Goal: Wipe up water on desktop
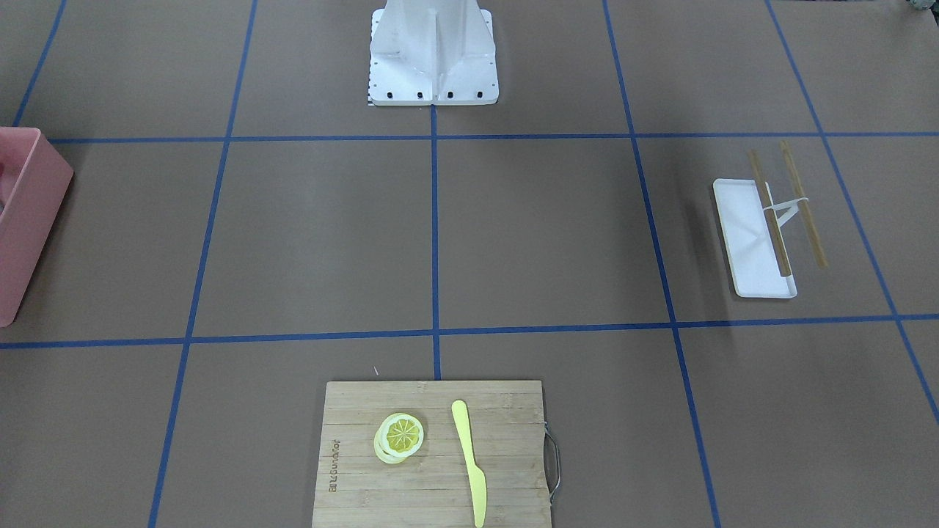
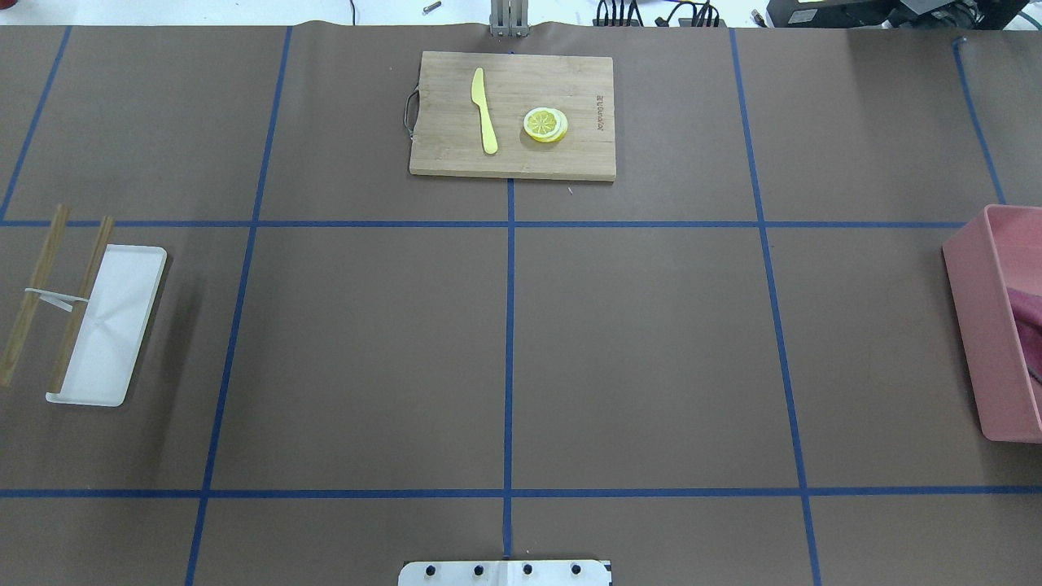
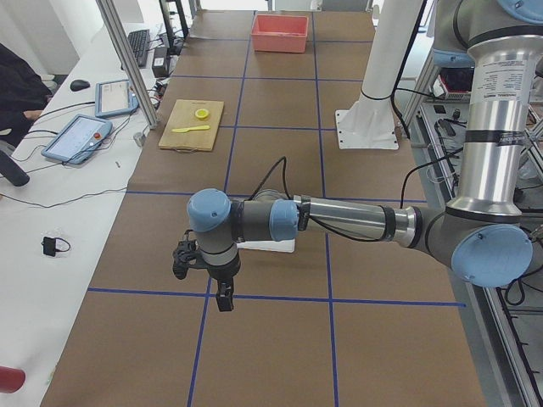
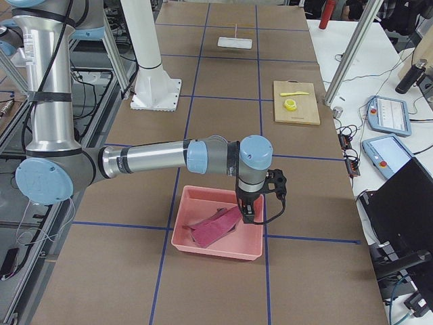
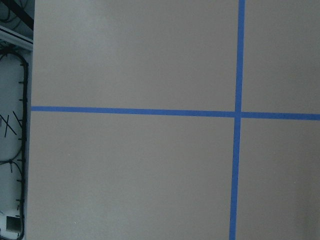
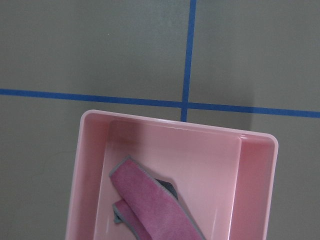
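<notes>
The desktop (image 2: 366,350) is a brown surface crossed by blue tape lines (image 1: 434,242). No water shows on it in any view. My left gripper (image 3: 222,298) hangs low over the desktop near a tape crossing; it appears only in the exterior left view, so I cannot tell its state. The left wrist view holds bare desktop (image 5: 135,170) and cables beyond its edge. My right gripper (image 4: 247,213) hovers over a pink bin (image 4: 252,249) with a folded pink cloth (image 6: 150,200) lying inside. It appears only in the exterior right view, so I cannot tell its state either.
A bamboo cutting board (image 2: 440,155) carries a yellow knife (image 2: 484,110) and lemon slices (image 2: 545,124). A white tray (image 2: 118,325) with two wooden sticks (image 2: 32,297) lies at the left. The white robot pedestal (image 1: 433,55) stands midway along the table's edge. Tablets (image 3: 76,138) sit on a side table.
</notes>
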